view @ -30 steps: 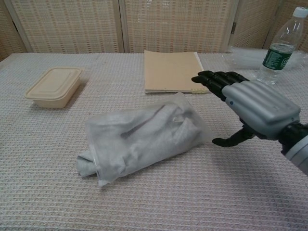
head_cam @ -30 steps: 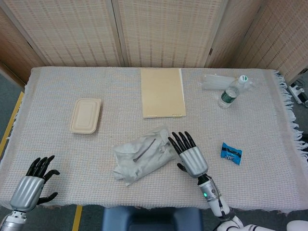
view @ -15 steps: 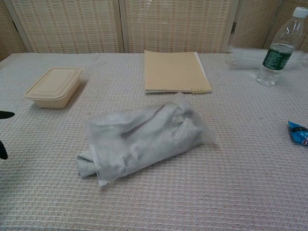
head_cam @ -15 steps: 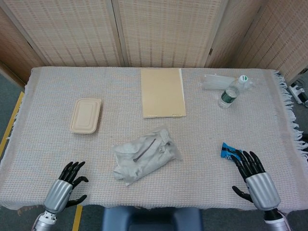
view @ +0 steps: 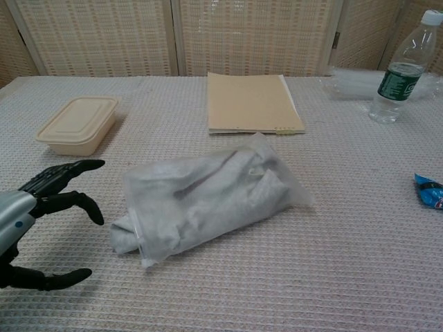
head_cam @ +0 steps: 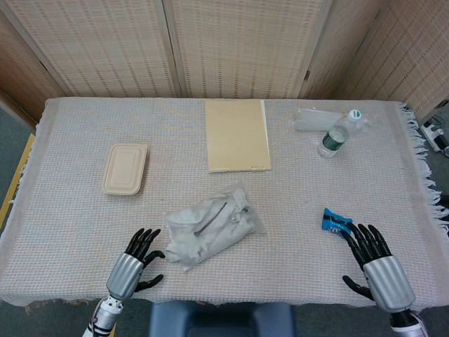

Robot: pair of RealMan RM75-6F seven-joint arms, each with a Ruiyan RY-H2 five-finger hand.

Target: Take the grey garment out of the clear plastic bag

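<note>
the clear plastic bag (head_cam: 214,226) lies mid-table with the grey garment (view: 201,194) inside. the left hand (head_cam: 132,264), fingers wide and empty, hovers just beside the bag's near-left end, where the garment seems to poke out. pinch that cloth. the right hand (head_cam: 375,263), also spread, could pin the far end.

The bag (head_cam: 214,227) (garment (view: 190,200) inside) lies between both hands, before the folder (head_cam: 237,135).

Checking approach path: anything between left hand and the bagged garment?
Nothing: only bare tablecloth separates the left hand from the clear plastic bag, plainest in the chest view.
</note>
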